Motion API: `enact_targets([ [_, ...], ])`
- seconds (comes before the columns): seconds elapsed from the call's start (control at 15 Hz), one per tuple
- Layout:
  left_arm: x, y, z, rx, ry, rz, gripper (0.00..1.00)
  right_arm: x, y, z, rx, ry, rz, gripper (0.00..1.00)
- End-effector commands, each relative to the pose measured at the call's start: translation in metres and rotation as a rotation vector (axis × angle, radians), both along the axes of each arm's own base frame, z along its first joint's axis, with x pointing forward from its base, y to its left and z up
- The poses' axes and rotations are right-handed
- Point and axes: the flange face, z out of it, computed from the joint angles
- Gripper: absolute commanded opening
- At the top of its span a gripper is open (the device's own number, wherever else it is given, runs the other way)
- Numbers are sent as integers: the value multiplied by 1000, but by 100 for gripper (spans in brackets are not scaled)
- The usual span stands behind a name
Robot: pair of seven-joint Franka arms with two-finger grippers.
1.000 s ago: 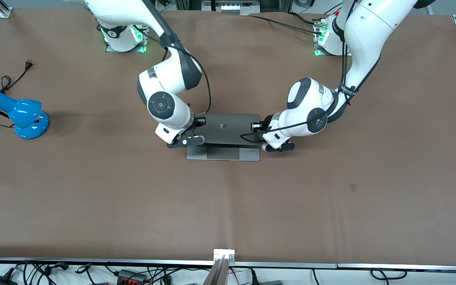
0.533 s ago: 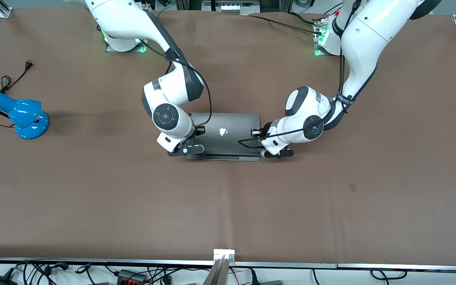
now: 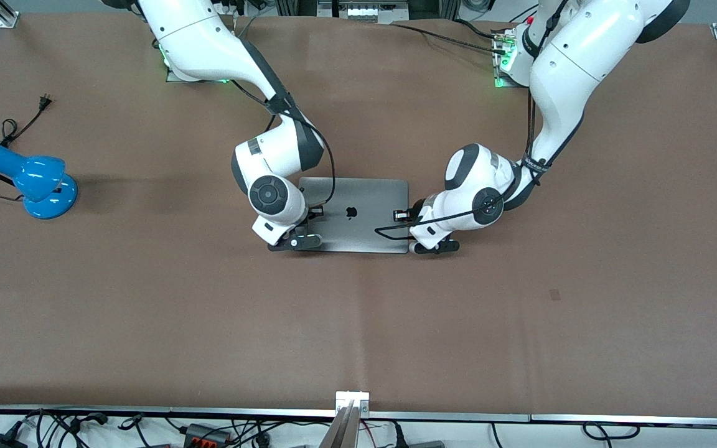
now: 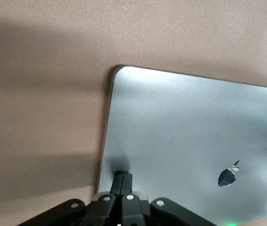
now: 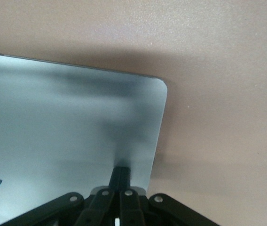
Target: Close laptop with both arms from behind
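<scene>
Laptop [image 3: 353, 214] lid has dropped flat since a second ago, so I judge it closed at mid-bench [image 3: 147, 298], with my left gripper [image 4: 122, 181] and right gripper [image 5: 120, 176] pressing near the middle of its side edges, jaws pinched together, holding nothing.

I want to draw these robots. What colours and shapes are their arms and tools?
Both arms are fat, rounded white tubes with dark grey elbow bands, round black discs on the wrist joints and thin black cables along them. The left tool and right tool are black metal with thin linked bars and small silver rivets.
</scene>
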Motion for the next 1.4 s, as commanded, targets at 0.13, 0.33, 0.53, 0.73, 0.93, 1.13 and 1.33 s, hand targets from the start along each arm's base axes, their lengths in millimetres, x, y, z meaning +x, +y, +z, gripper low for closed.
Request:
enact_targets([
  [0.13,11,0,4,27,-43,-3,0,6,10,0,0,-34,-1,0],
  [0.33,14,7,49,50,-36,-40,0,11,10,10,2,-47,-5,0],
  [0.53,13,20,104,80,-27,-70,0,22,-1,45,-12,-84,-3,0],
  [0.73,23,65,163,110,-23,-60,0,33,-18,87,-9,-112,-24,0],
  [0.93,29,100,233,131,-36,-88,0,42,-51,143,-18,-109,-59,0],
  [1.13,47,159,305,149,-21,-49,0,47,-89,194,-25,-95,-90,0],
  [1.33,45,188,366,224,-60,-50,0,58,-114,239,-34,-105,-137,100],
])
